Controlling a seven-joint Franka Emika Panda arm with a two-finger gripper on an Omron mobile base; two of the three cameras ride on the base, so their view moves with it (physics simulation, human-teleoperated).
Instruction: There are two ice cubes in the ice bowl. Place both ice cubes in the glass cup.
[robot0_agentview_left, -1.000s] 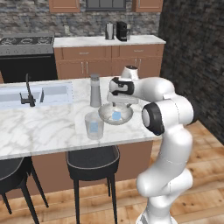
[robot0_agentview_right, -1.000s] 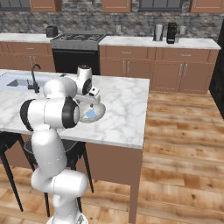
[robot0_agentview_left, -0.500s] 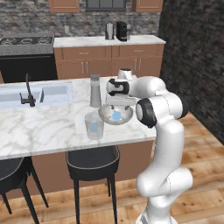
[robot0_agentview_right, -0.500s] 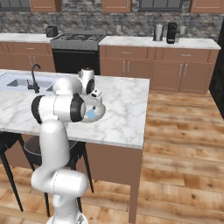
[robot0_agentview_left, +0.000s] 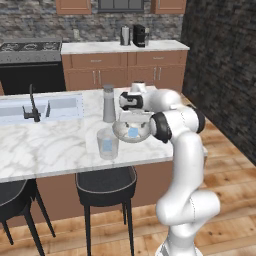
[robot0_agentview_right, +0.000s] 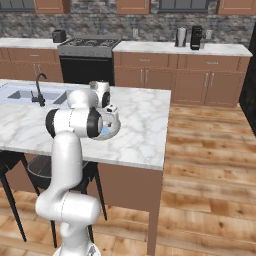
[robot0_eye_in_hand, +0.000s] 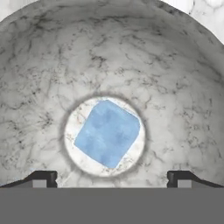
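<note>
Hand view: 1 ice cube (robot0_eye_in_hand: 107, 133) centred on the ice bowl (robot0_eye_in_hand: 39, 78) floor, straight ahead between the spread-open hand (robot0_eye_in_hand: 109, 178) tips.

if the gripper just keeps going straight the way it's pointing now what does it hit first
Most likely the ice cube lying at the centre of the ice bowl. The open gripper points straight down into the bowl, with its fingertips either side of the cube.

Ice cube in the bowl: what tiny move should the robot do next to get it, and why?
Probably go straight down. The hand hangs open over the bowl, and the ice cube lies on the bottom between the fingertips, not yet reached. The other cube seems to be in the cup already.
</note>
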